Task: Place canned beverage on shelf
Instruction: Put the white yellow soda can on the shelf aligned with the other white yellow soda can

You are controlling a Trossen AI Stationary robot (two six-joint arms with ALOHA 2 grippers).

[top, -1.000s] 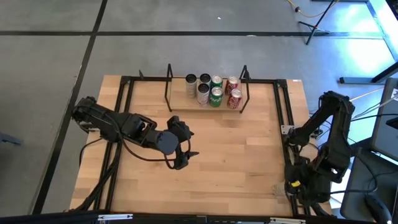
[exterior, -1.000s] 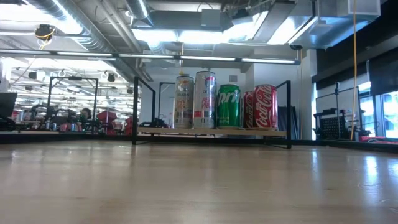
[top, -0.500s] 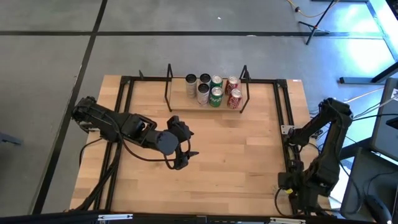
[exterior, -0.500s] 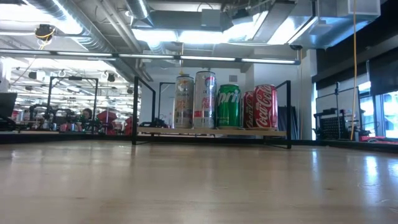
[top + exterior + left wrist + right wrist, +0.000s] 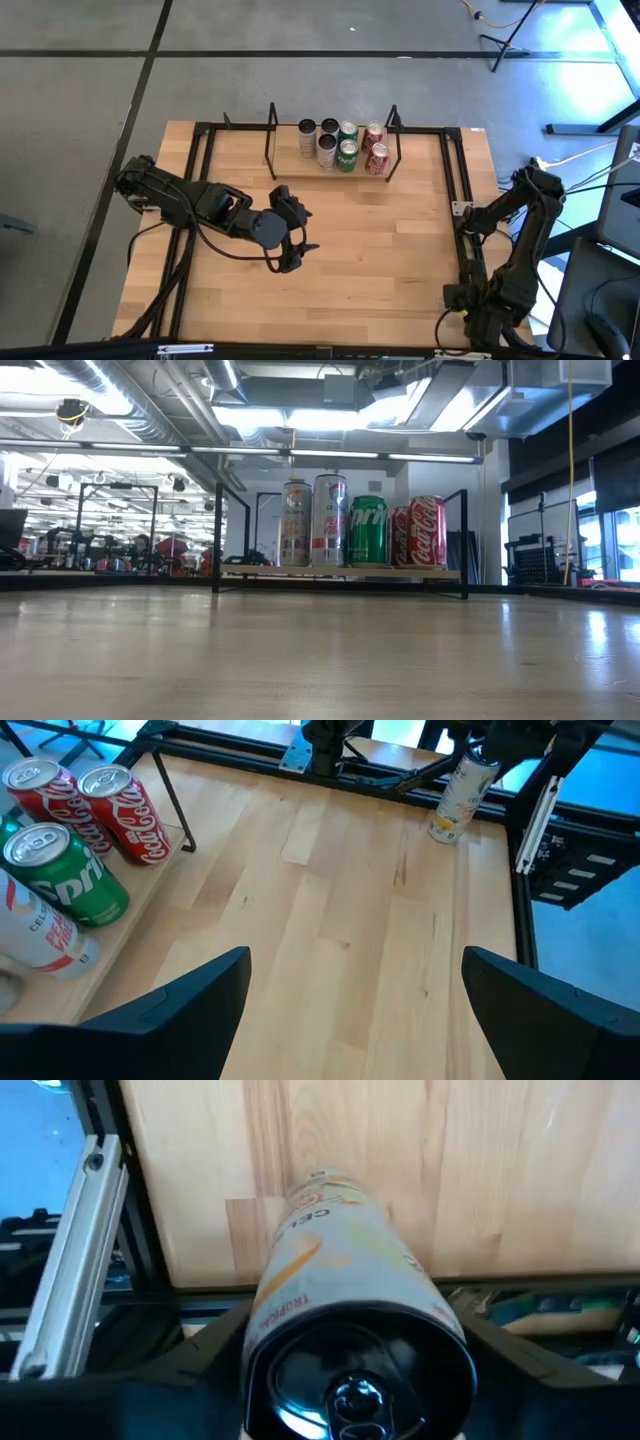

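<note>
- My right gripper has its jaws closed around a tall pale can, which stands at the near right corner of the tabletop, by the black edge rail.
- From my left wrist camera, that can is upright at the far corner, well apart from the shelf.
- My left gripper hovers over the middle of the tabletop, jaws spread wide and holding nothing.
- The shelf sits at the far edge, carrying seven cans: silver, green and red ones grouped toward its right end.
</note>
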